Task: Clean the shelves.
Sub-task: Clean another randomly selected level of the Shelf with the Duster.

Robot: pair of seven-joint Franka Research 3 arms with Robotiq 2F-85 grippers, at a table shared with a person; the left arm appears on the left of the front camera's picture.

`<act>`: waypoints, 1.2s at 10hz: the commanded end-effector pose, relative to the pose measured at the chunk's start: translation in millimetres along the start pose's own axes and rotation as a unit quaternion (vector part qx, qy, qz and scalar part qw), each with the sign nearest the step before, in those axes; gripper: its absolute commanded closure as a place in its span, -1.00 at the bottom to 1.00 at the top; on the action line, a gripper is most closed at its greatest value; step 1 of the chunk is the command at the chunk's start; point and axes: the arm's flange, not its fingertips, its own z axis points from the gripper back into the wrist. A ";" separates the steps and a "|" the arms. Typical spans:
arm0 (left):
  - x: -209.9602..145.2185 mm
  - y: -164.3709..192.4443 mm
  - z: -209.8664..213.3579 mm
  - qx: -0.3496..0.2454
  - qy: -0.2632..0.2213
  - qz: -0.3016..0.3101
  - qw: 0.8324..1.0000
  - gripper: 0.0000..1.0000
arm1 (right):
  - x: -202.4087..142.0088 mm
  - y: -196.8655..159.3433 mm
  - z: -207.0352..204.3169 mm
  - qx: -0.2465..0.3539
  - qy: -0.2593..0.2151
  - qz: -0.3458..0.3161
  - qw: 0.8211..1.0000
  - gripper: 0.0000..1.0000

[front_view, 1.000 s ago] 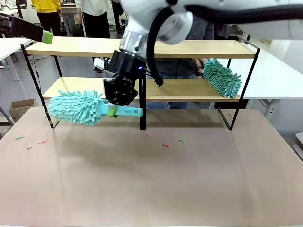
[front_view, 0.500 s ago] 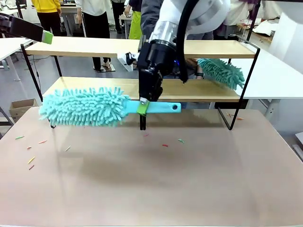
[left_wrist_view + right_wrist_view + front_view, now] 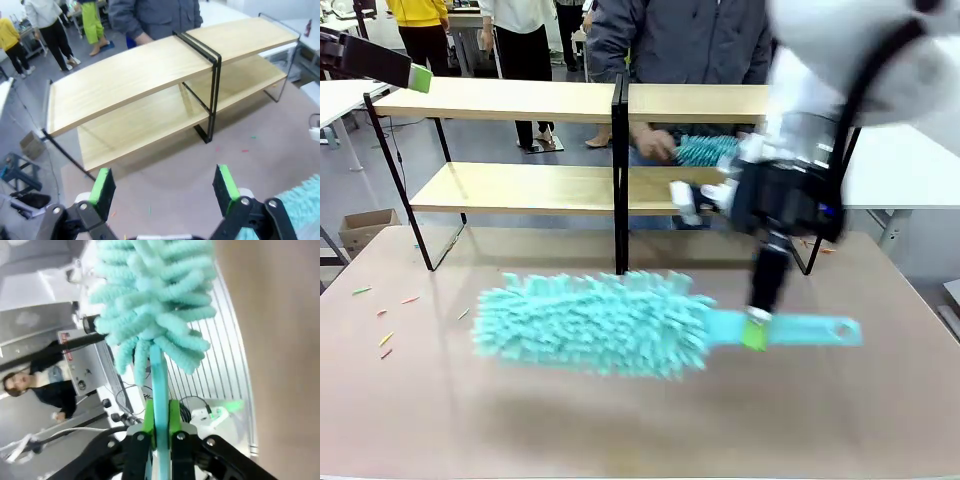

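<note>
Shelves (image 3: 520, 187) stand at the far side of the brown table (image 3: 620, 420), two long light wood boards in a thin black frame with a black centre post; also seen from above in the left wrist view (image 3: 150, 90). Right gripper (image 3: 757, 328) is out over the table in front of the rack's right half, green pads clamped tight on the teal handle of a fluffy teal microfiber duster (image 3: 595, 322). Duster is held roughly level well above the table, chenille head toward the robot's left, handle end with its hang hole sticking out to the right. Right wrist view: pads (image 3: 149, 419) pinch the thin handle, the duster head (image 3: 155, 300) rising beyond them. Left gripper (image 3: 165, 187) hangs high beside the rack's left end, jaws wide apart, nothing between them; its green-tipped finger shows at top left of the front view (image 3: 418, 78). Person behind the rack, hand (image 3: 650, 145) between the boards holding a second teal duster (image 3: 705, 150) above the lower board. Small coloured scraps (image 3: 385, 340) lie on the table at left.
</note>
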 end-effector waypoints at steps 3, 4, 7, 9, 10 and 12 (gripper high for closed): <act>-3.7 0.7 -0.5 0.000 -0.003 0.002 1.000 -1.00 | -40.7 4.2 -15.2 -0.016 -0.027 -0.006 0.999 0.75; -3.7 0.7 -0.5 0.000 -0.003 0.002 1.000 -1.00 | -33.5 -10.4 -0.9 -0.005 -0.047 0.021 0.999 0.75; -3.7 0.7 -0.5 0.000 -0.003 0.002 1.000 -1.00 | -153.1 -5.8 87.3 -0.060 -0.193 0.118 0.972 0.75; -3.7 0.7 -0.5 0.000 -0.003 0.002 1.000 -1.00 | -262.5 -2.2 133.7 -0.118 -0.378 0.138 0.908 0.75; -3.7 0.7 -0.5 0.000 -0.003 0.002 1.000 -1.00 | -310.8 -1.0 140.8 -0.147 -0.486 0.126 0.852 0.75; -3.7 0.7 -0.5 0.000 -0.003 0.002 1.000 -1.00 | -384.8 -0.9 128.4 -0.161 -0.649 0.070 0.740 0.75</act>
